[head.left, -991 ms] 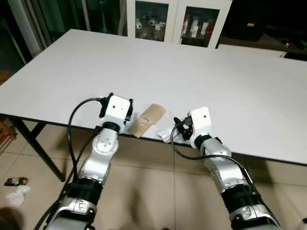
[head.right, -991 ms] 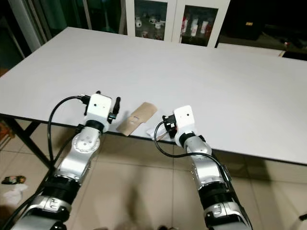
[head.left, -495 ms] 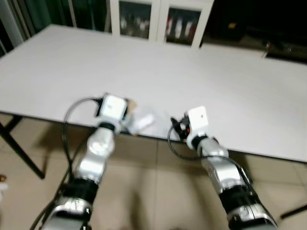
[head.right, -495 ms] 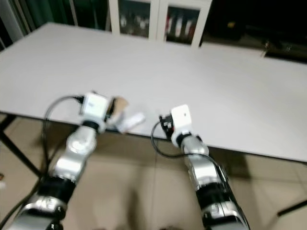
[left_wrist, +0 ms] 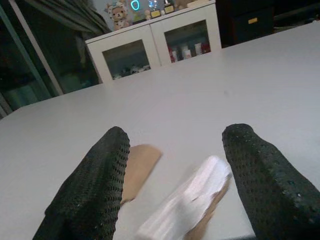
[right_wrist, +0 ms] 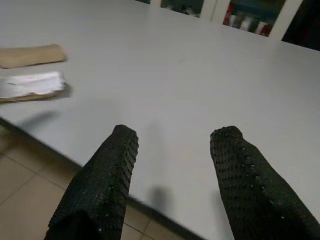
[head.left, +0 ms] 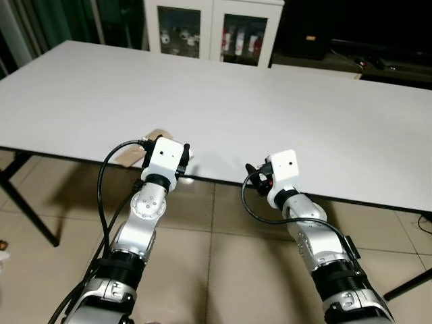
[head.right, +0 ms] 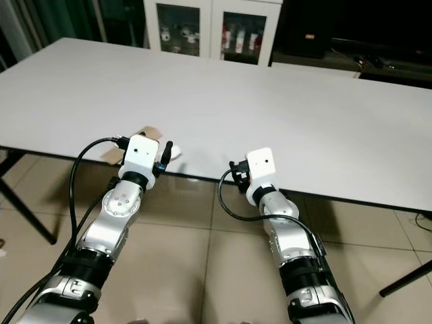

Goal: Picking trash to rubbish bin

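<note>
Both arms raised at the near edge of the white table. Left gripper fingers apart, nothing clamped; white wrapper lies between them on the table, right at the near edge. Brown paper just beside the wrapper, also at the near edge, partly behind the left wrist in the head views. Right gripper fingers apart, empty, over the near edge, well apart from the trash. Cabinet beyond the far edge.
</note>
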### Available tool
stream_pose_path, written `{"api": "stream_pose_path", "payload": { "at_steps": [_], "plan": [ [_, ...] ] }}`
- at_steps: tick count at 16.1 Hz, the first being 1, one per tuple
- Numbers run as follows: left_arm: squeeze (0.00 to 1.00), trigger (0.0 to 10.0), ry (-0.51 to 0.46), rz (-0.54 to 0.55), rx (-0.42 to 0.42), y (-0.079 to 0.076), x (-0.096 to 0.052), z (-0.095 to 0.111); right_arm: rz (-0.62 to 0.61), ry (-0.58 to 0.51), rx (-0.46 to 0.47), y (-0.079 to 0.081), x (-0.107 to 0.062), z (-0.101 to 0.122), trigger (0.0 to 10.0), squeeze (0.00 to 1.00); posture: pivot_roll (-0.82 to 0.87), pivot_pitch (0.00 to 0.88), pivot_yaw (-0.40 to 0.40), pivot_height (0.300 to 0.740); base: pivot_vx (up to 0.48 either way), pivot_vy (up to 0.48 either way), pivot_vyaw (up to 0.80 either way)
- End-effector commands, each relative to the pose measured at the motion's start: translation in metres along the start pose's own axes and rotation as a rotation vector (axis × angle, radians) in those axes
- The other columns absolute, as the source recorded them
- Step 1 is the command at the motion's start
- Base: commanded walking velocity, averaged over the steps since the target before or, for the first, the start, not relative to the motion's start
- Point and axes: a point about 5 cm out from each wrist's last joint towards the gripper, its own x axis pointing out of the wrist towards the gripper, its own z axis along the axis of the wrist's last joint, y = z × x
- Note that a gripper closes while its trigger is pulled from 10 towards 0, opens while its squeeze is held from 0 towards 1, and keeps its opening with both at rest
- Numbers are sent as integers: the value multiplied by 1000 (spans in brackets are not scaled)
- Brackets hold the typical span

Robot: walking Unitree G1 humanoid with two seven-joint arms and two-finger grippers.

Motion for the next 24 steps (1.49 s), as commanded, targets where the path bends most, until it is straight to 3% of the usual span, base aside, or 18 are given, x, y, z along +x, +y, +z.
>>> {"api": "stream_pose_path", "payload": {
  "at_steps": [1, 14, 15, 21, 24],
  "plan": [
    [1000, 10000, -2, -16, 6, 0, 2, 1, -10, -18, 0, -3, 2, 6, 10000, 0, -1, 18, -64, 740, 0, 0, 0],
    [1000, 10000, 33, -47, 10, 2, 6, -6, -7, -15, 0, -1, 1, 4, 10000, 0, -6, 18, -61, 740, 0, 0, 0],
    [0, 10000, 44, -37, 23, 3, 7, -7, -7, -14, -1, -1, 1, 4, 10000, 0, -6, 18, -61, 740, 0, 0, 0],
    [0, 10000, 0, -61, -10, -2, 6, -3, -5, -11, 0, -1, 1, 4, 10000, 0, -4, 19, -62, 740, 0, 0, 0],
    [0, 10000, 23, -51, 2, 1, 8, -4, -4, -11, 1, 0, 1, 4, 10000, 0, -5, 17, -60, 740, 91, 0, 0]
  ]
}}
